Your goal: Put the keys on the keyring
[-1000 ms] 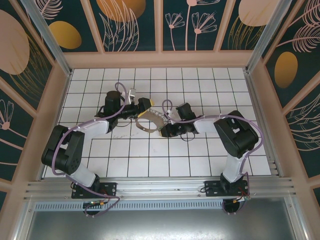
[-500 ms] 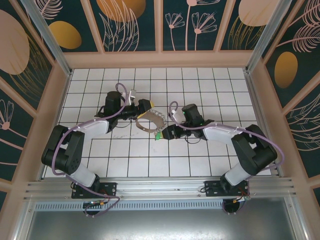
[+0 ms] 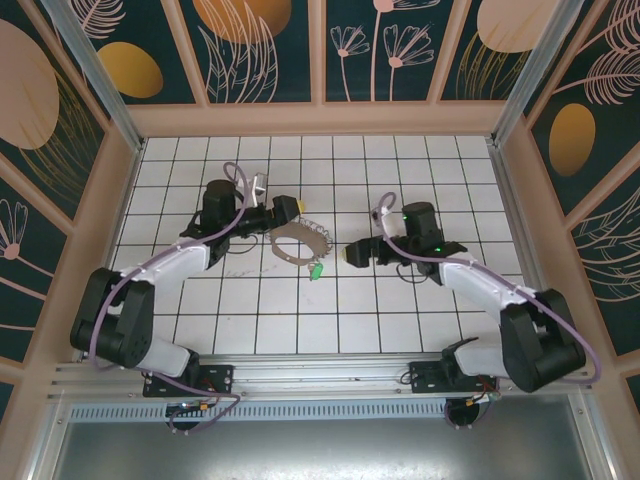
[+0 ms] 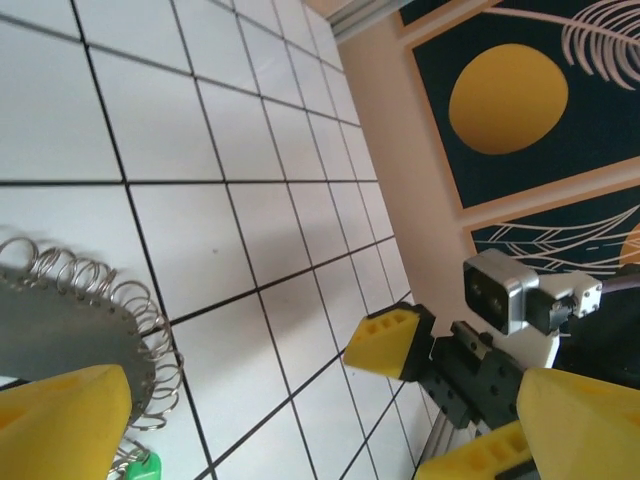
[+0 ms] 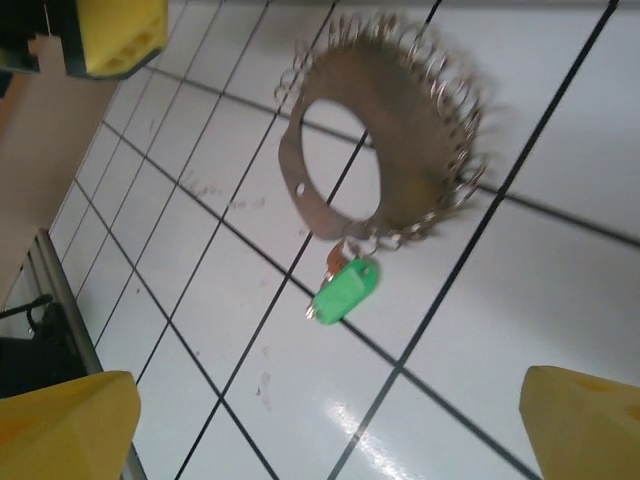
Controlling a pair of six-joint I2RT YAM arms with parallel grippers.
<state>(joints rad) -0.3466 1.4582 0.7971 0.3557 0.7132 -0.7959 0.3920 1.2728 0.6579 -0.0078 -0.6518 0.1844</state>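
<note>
Plainly, one green-headed key (image 5: 345,290) lies joined to one grey, ring-fringed keyring (image 5: 415,135), with left claw (image 3: 275,198) and right claw (image 3: 356,250) both released.

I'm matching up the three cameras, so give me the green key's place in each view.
Top external: green key just left of centre, at the near edge of the keyring.
Left wrist: green key at the bottom edge, left, under the keyring.
Right wrist: green key mid-frame, below the keyring.
Shared landmark: the keyring's fringe of wire loops.

Top view looks down from behind; wrist views sit close, looking past the left pincer (image 4: 320,430) and right pincer (image 5: 330,425), sharing the keyring (image 5: 400,115) ahead
</note>
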